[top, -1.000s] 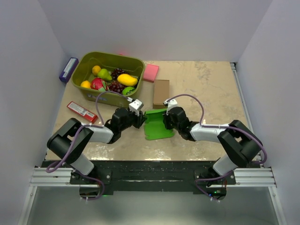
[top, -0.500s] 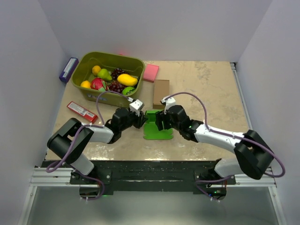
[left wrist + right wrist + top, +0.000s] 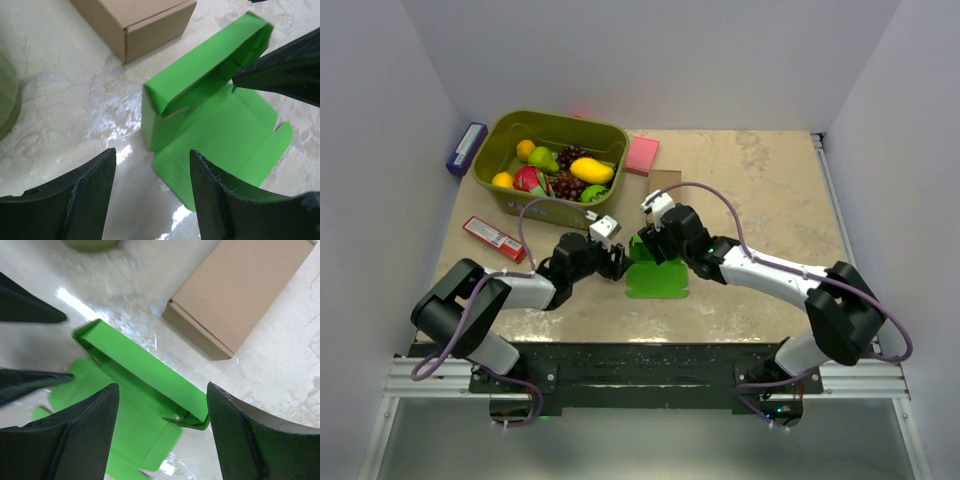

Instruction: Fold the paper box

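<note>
Green card paper box point(image 3: 658, 282) lies on the table point(image 3: 770, 190), with one wall folded upright. Right gripper point(image 3: 646, 250): fingers wide, empty, hovering over that wall. Wall's long axis slants from one finger toward the other. Left gripper point(image 3: 620, 265): fingers apart, empty, box just ahead. Right arm nearer. Brown cardboard box point(image 3: 245, 290) lies beyond.

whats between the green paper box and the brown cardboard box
Nothing but bare table: the left wrist view shows an empty strip between the paper box and the brown cardboard box.
</note>
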Robot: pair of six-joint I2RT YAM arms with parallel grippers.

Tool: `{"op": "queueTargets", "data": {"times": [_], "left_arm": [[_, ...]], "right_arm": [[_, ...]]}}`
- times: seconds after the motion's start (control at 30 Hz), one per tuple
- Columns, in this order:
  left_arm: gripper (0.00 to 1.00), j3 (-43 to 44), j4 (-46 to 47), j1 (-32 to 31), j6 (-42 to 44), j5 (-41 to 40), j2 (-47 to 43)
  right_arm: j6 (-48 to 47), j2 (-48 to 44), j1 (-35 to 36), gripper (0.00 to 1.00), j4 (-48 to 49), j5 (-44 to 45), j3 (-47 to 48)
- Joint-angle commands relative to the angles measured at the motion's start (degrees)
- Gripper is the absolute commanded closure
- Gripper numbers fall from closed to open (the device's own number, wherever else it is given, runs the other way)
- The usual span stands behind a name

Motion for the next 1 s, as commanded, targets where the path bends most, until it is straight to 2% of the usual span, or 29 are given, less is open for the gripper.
{"op": "queueTargets", "data": {"times": [0.0, 0.23, 0.4, 0.43, 0.77, 0.97], "left_arm": [[0.36, -2.8, 0.9, 2.5, -2.0, 2.1, -3.3], [0.34, -3.3, 0.6, 4.8, -3.2, 4.7, -4.1], [0.34, -1.2, 1.6, 5.4, -2.6, 8.4, -1.0], [0.34, -0.8, 1.6, 5.5, -2.5, 9.3, -0.6], [0.35, 5.7, 2.4, 6.7, -0.1, 15.5, 5.7], [0.36, 4.7, 1.9, 11.8, -2.3, 19.3, 3.4]], "right_arm": [[-9.5, 2.4, 0.1, 0.27, 3.2, 3.6, 1.0], [-13.8, 5.2, 0.8, 0.28, 5.8, 6.9, 0.3], [-16.1, 6.8, 1.6, 0.35, 7.0, 8.8, 1.0], [-16.7, 7.2, 1.8, 0.41, 6.9, 8.8, 1.2], [-17.2, 8.6, 2.3, 0.73, 4.4, 8.5, 2.4], [-16.1, 7.8, 2.3, 0.9, -0.3, 6.3, 3.2]]}}
